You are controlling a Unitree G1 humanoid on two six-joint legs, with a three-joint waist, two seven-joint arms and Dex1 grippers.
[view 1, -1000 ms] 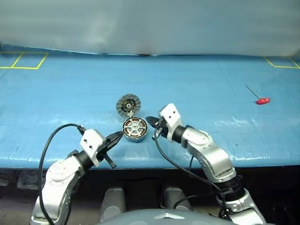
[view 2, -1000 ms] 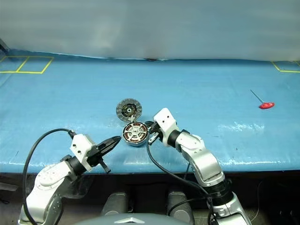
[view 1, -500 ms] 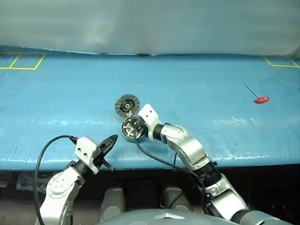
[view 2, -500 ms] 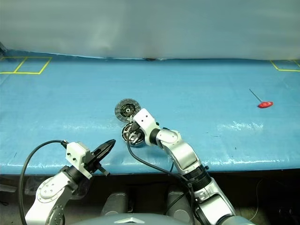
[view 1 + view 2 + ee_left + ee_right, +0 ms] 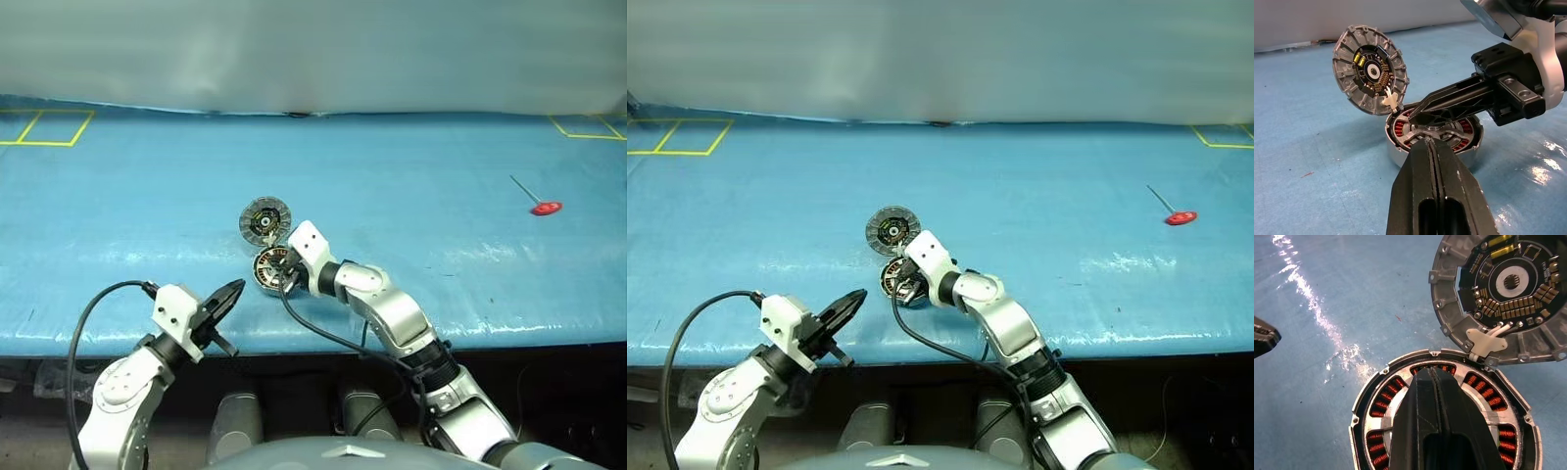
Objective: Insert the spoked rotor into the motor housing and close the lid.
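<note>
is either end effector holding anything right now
No. Both are shut on nothing: the right end effector sits over the rotor in the motor housing; the left end effector is apart.

Bright, even overhead light, soft shadows. Glare streaks on the blue table [image 5: 1312,293] left of the housing [image 5: 1444,416] in wrist views. Wrist fingers blur up close; head views slightly soft.

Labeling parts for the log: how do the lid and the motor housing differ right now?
The lid stands tilted up and open; the motor housing sits flat on the table. The lid's inner face carries a dark circuit board; the motor housing shows copper windings with the spoked rotor seated inside. Both are round, grey metal, joined at a hinge.
</note>
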